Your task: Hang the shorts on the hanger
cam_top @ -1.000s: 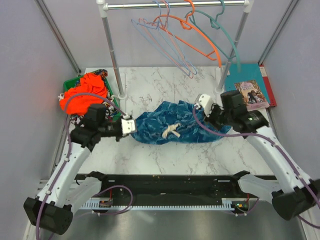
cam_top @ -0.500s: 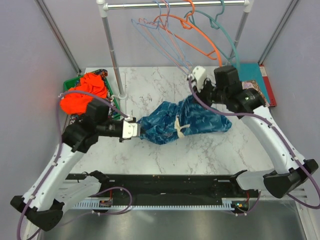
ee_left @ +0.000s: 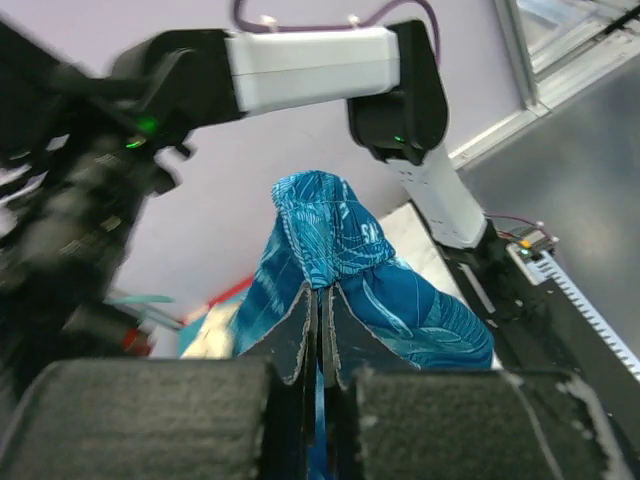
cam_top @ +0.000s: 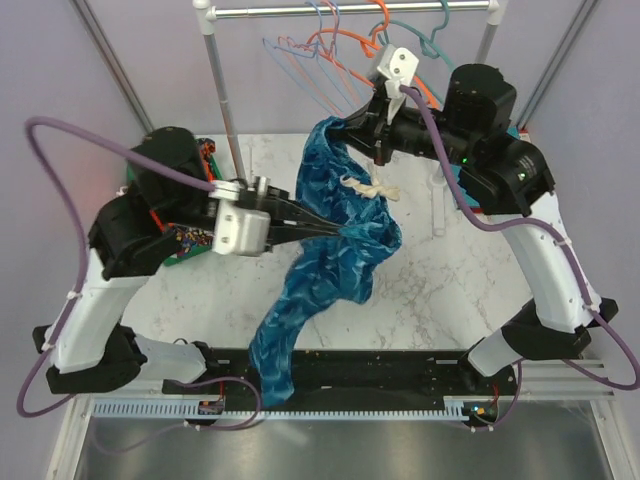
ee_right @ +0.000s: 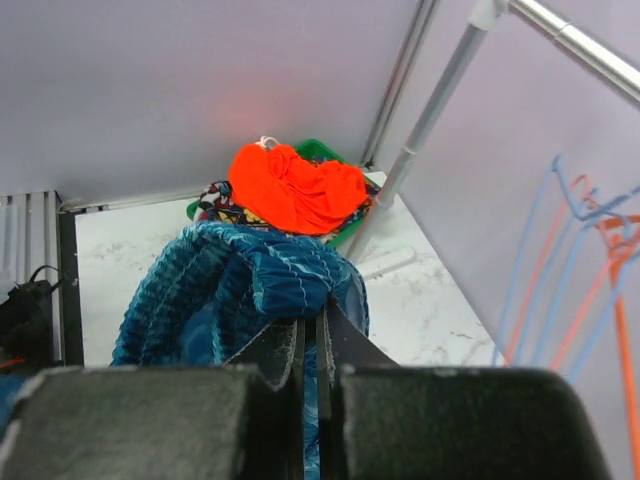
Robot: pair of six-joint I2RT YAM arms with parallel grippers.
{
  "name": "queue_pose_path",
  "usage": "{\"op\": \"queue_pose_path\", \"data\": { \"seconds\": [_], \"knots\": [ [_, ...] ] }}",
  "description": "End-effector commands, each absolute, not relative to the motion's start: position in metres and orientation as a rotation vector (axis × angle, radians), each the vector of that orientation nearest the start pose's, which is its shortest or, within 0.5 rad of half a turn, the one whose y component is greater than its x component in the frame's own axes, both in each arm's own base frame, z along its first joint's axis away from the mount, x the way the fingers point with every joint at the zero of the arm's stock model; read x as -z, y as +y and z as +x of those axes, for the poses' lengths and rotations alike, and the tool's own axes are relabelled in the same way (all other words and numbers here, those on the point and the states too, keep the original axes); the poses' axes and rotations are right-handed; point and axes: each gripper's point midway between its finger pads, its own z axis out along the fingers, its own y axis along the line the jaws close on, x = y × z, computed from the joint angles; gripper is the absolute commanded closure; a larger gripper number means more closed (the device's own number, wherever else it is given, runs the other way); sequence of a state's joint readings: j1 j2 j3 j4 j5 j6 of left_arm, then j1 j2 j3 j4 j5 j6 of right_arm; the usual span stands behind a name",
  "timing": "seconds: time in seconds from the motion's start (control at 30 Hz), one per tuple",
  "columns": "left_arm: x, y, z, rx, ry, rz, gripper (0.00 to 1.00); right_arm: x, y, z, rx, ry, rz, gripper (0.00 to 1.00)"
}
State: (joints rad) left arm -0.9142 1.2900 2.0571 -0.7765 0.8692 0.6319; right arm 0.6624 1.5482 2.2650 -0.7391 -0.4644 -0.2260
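- Where the shorts [cam_top: 335, 240] hang lowest, one leg trails down over the black base plate [cam_top: 420, 372] at the near edge. Whether its end touches anything cannot be told from above.
- The left gripper [cam_top: 322, 230] is clamped on a fold of the shorts, held up above the table [cam_top: 450, 290]. In the wrist view its fingers [ee_left: 290, 330] press together with only a sliver of blue cloth between them, and the pinched edge itself is hidden.
- The left arm is bent high, elbow out to the left, forearm pointing right. In the overhead view it covers most of the orange garment [ee_right: 295, 185] and the green basket [ee_right: 325, 152].
- A white drawstring [cam_top: 368, 187] dangles on the cloth between the two grips.
- The right gripper [cam_top: 372, 128] is closed on the top corner of the shorts, up near the rack. That arm rears tall, its wrist pointing left.
- Behind it, the pale blue hanger [cam_top: 290, 64] hangs on the rail [cam_top: 350, 10] among other hangers [cam_top: 340, 36]. Their lower ends are hidden by the shorts and the right wrist, so contact between shorts and hanger cannot be judged.
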Motion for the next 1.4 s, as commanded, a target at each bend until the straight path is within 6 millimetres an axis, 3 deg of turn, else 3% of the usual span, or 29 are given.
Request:
{"op": "queue_pose_path", "data": {
  "seconds": [0.0, 0.07, 0.1, 0.17, 0.2, 0.23, 0.27, 0.3, 0.37, 0.4, 0.43, 0.47, 0.5, 0.53, 0.57, 0.6, 0.63, 0.67, 0.7, 0.8, 0.87, 1.03, 1.07, 1.17, 1.27, 1.3, 1.37],
  "knots": [
    [-0.478, -0.36, 0.105, 0.913, 0.823, 1.59, 0.98, -0.497, 0.33, 0.29, -0.801, 1.327, -1.029, 1.0],
    [-0.458, -0.374, 0.124, 0.887, 0.931, 1.538, 0.98, -0.481, 0.34, 0.293, -0.854, 1.33, -1.035, 1.0],
    [-0.443, -0.385, 0.135, 0.889, 0.976, 1.501, 0.98, -0.452, 0.347, 0.292, -0.898, 1.373, -1.066, 1.0],
    [-0.426, -0.392, 0.152, 0.846, 1.036, 1.447, 0.98, -0.434, 0.358, 0.299, -0.942, 1.38, -1.059, 1.0],
    [-0.397, -0.395, 0.158, 0.837, 1.095, 1.456, 0.98, -0.416, 0.364, 0.299, -0.976, 1.403, -1.082, 1.0],
    [-0.396, -0.4, 0.164, 0.822, 1.08, 1.414, 0.98, -0.407, 0.369, 0.302, -0.992, 1.415, -1.09, 1.0],
    [-0.391, -0.396, 0.174, 0.775, 1.111, 1.366, 0.98, -0.402, 0.373, 0.304, -1.012, 1.418, -1.096, 1.0],
    [-0.355, -0.393, 0.179, 0.756, 1.188, 1.372, 0.98, -0.383, 0.38, 0.309, -1.036, 1.453, -1.112, 1.0],
    [-0.337, -0.387, 0.189, 0.707, 1.219, 1.326, 0.98, -0.368, 0.387, 0.311, -1.071, 1.486, -1.119, 0.94],
    [-0.311, -0.377, 0.183, 0.713, 1.261, 1.338, 0.98, -0.35, 0.391, 0.314, -1.085, 1.53, -1.121, 0.92],
    [-0.301, -0.374, 0.178, 0.732, 1.266, 1.351, 0.98, -0.34, 0.392, 0.316, -1.089, 1.56, -1.117, 0.81],
    [-0.289, -0.371, 0.159, 0.811, 1.258, 1.414, 0.97, -0.33, 0.391, 0.316, -1.088, 1.596, -1.11, 0.69],
    [-0.277, -0.364, 0.141, 0.874, 1.256, 1.473, 0.88, -0.313, 0.388, 0.315, -1.081, 1.646, -1.115, 0.56],
    [-0.273, -0.359, 0.125, 0.94, 1.244, 1.527, 0.59, -0.297, 0.382, 0.311, -1.069, 1.72, -1.122, 0.37],
    [-0.263, -0.349, 0.099, 1.044, 1.245, 1.614, 0.45, -0.284, 0.375, 0.31, -1.036, 1.776, -1.12, 0.32],
    [-0.254, -0.341, 0.09, 1.071, 1.256, 1.649, 0.38, -0.275, 0.368, 0.306, -1.005, 1.806, -1.143, 0.28],
    [-0.256, -0.33, 0.081, 1.086, 1.251, 1.667, 0.32, -0.261, 0.357, 0.298, -0.984, 1.883, -1.159, 0.15],
    [-0.245, -0.318, 0.076, 1.086, 1.309, 1.695, 0.32, -0.254, 0.345, 0.294, -0.928, 1.927, -1.15, 0.13],
    [-0.239, -0.309, 0.074, 1.084, 1.328, 1.71, 0.31, -0.247, 0.337, 0.289, -0.898, 1.957, -1.156, 0.02],
    [-0.237, -0.276, 0.094, 1.09, 1.426, 1.617, 0.3, -0.229, 0.303, 0.274, -0.781, 2.086, -1.128, 0.02],
    [-0.239, -0.253, 0.127, 1.012, 1.486, 1.514, 0.31, -0.224, 0.282, 0.261, -0.734, 2.146, -1.093, 0.02],
    [-0.214, -0.208, 0.204, 0.765, 1.63, 1.458, 0.35, -0.204, 0.243, 0.234, -0.729, 2.273, -1.013, 0.03],
    [-0.205, -0.207, 0.222, 0.736, 1.658, 1.489, 0.37, -0.184, 0.235, 0.224, -0.736, 2.335, -1.004, 0.04],
    [-0.194, -0.202, 0.259, 0.658, 1.694, 1.519, 0.39, -0.159, 0.229, 0.209, -0.796, 2.445, -0.942, 0.09],
    [-0.196, -0.206, 0.282, 0.614, 1.686, 1.538, 0.38, -0.143, 0.228, 0.205, -0.9, 2.54, -0.822, 0.13],
    [-0.184, -0.208, 0.29, 0.626, 1.731, 1.54, 0.38, -0.14, 0.227, 0.204, -0.92, 2.558, -0.802, 0.15],
    [-0.18, -0.207, 0.301, 0.602, 1.768, 1.543, 0.38, -0.131, 0.228, 0.198, -0.98, 2.607, -0.783, 0.16]
  ]
}}
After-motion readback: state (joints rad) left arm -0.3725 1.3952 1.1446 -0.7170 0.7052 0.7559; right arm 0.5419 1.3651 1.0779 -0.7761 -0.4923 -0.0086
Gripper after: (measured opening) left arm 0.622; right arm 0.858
